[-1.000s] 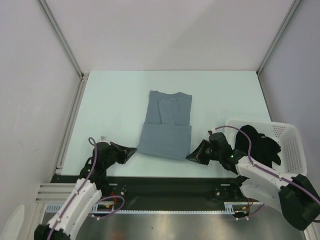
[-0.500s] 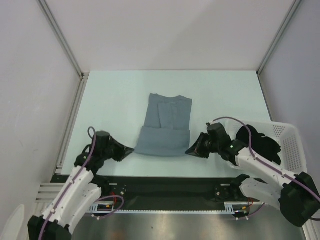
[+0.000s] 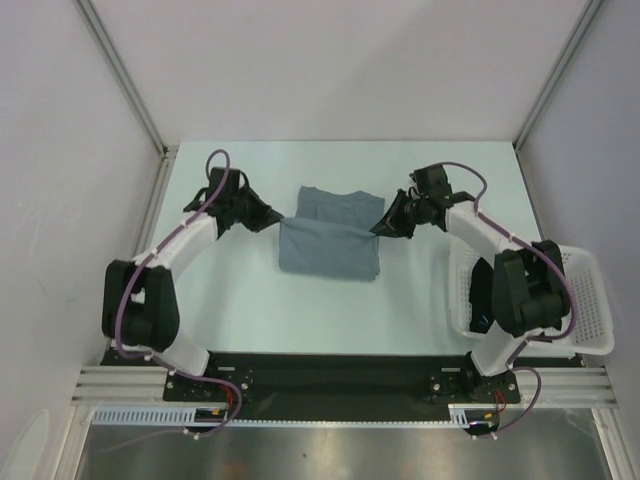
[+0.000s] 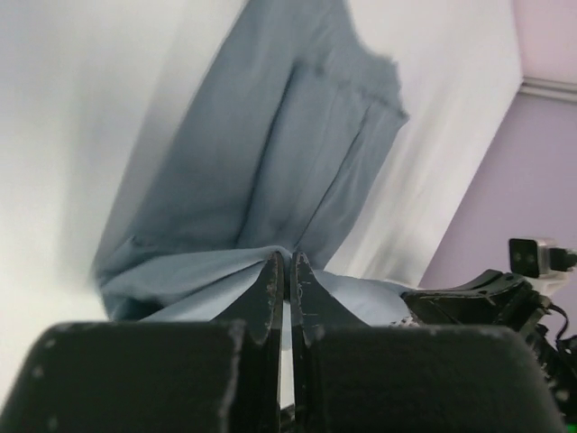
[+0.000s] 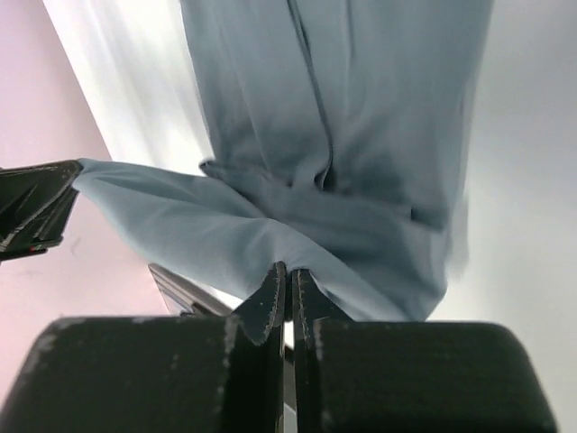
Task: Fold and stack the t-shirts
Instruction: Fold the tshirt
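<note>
The slate grey-blue t-shirt (image 3: 330, 250) lies mid-table, its near part lifted and doubled back over the rest. My left gripper (image 3: 278, 219) is shut on the cloth's left corner, and my right gripper (image 3: 379, 226) is shut on the right corner. The hem hangs stretched between them. In the left wrist view the gripper (image 4: 288, 262) pinches a fold of the t-shirt (image 4: 270, 153). The right wrist view shows that gripper (image 5: 288, 271) pinching the t-shirt (image 5: 343, 108) the same way. A dark mass in the basket (image 3: 478, 295), probably the black t-shirt, is mostly hidden behind my right arm.
A white lattice basket (image 3: 590, 300) stands at the table's right edge, beside my right arm's base. Metal frame posts (image 3: 125, 75) rise at the far corners, with walls close on both sides.
Both grippers have carried the shirt's near hem from the table's near edge toward the far side, folding the lower half up over the upper half. The arms are now stretched out.
</note>
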`<action>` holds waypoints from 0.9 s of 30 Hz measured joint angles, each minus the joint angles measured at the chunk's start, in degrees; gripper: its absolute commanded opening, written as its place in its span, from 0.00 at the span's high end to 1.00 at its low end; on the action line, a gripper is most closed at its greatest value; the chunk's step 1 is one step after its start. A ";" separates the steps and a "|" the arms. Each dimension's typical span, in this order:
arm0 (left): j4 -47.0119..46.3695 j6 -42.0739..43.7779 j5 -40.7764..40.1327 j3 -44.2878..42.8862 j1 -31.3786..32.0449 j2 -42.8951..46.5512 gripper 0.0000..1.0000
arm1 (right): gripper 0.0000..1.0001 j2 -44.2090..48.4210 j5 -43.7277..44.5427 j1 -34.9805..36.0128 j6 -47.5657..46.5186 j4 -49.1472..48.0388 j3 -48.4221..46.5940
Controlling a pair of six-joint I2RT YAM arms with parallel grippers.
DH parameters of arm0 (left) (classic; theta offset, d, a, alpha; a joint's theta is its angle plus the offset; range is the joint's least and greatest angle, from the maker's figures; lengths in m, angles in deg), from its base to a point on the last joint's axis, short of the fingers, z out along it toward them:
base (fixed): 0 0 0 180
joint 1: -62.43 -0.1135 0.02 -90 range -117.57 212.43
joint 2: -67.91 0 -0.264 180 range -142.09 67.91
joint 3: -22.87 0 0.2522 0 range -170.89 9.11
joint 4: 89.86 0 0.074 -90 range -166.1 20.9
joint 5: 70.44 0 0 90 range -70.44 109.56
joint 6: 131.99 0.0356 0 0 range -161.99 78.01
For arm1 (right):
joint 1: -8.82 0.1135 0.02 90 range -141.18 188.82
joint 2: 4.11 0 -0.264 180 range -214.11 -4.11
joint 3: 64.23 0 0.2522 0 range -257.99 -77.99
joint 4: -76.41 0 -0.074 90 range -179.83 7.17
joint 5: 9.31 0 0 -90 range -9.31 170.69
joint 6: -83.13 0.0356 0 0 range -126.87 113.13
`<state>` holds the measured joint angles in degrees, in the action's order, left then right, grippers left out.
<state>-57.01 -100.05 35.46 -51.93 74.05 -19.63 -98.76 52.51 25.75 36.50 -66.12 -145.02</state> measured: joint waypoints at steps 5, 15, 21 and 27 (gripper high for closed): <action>-1.44 1.62 3.82 -14.43 -2.19 -12.52 1.00 | 1.00 -8.50 -2.71 -2.86 -2.08 2.69 -11.13; -5.29 1.09 9.99 -28.96 -2.64 -27.82 1.00 | 1.00 -19.82 -6.08 -6.40 -2.95 3.93 -23.98; -7.30 -0.04 11.78 -34.97 -2.64 -33.90 1.00 | 1.00 -25.14 -7.32 -7.98 -2.89 4.66 -29.09; -8.20 -1.60 11.78 -37.83 -2.71 -37.53 1.00 | 0.99 -31.43 -8.55 -9.11 -2.91 4.87 -34.60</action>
<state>-65.21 -101.64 47.24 -89.76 71.34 -57.16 -130.19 43.96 16.63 33.59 -61.25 -179.62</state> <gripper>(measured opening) 0.016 0.024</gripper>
